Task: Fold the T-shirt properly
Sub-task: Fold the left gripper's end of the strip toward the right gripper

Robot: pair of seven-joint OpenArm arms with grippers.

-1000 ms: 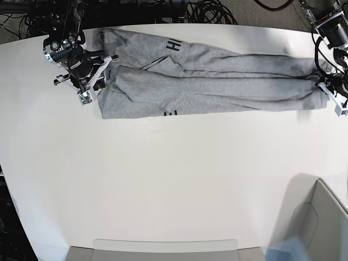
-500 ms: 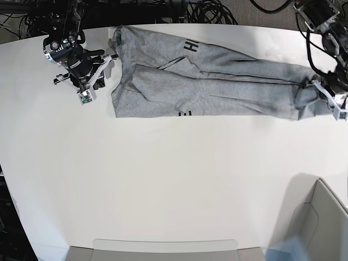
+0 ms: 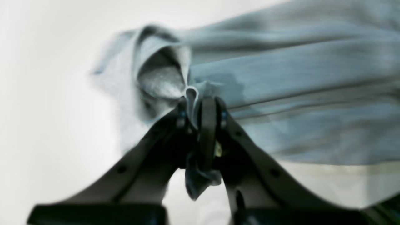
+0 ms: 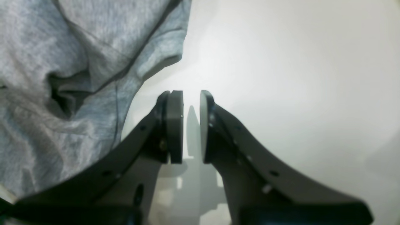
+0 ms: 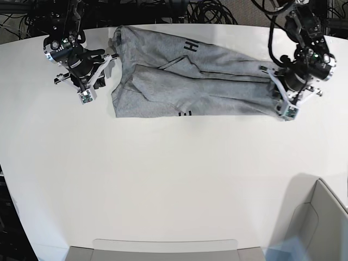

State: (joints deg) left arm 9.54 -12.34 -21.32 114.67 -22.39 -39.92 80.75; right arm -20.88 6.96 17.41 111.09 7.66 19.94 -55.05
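The left gripper [image 3: 200, 115] pinches the T-shirt [image 5: 190, 81] edge — probably its hem, at 3 o'clock. The right gripper [image 4: 190, 125] sits at 9 o'clock — jaws slightly apart, empty, above the table [image 5: 163, 185].

A broad white table [image 5: 163, 179] fills the room, black cables [image 5: 212, 11] (tangled) behind it.

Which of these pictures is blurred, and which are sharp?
Left wrist view: the T-shirt is smeared and soft around the left gripper, shut on a fold. Right wrist view: fabric weave is crisp, the right gripper sharp. Base view: evenly lit, clear.
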